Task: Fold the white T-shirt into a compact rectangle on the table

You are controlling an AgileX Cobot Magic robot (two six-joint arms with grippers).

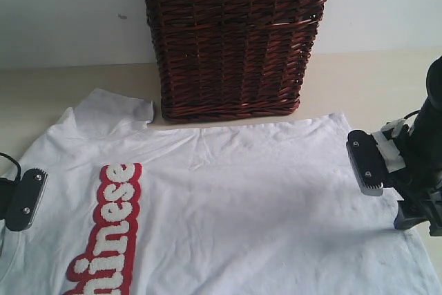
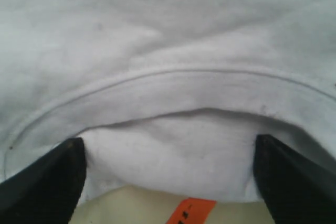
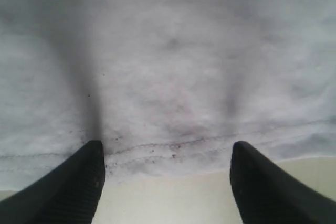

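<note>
The white T-shirt (image 1: 248, 205) lies spread flat on the table (image 1: 62, 88), its red band with fuzzy white lettering (image 1: 110, 229) at the left. My left gripper (image 1: 21, 202) sits at the shirt's left edge. In the left wrist view it (image 2: 167, 141) stands open over the ribbed collar (image 2: 173, 90), with the orange tag (image 2: 191, 211) just below the neck opening. At the shirt's right edge my right gripper (image 1: 387, 188) is open too. The right wrist view shows it (image 3: 166, 148) astride the stitched hem (image 3: 173, 145), with nothing gripped.
A tall dark brown wicker basket (image 1: 231, 39) stands at the back middle, just behind the shirt's far edge. A plain white wall (image 1: 69, 5) rises behind the table. Bare table shows beside the collar (image 2: 131, 203) and the hem (image 3: 173, 198).
</note>
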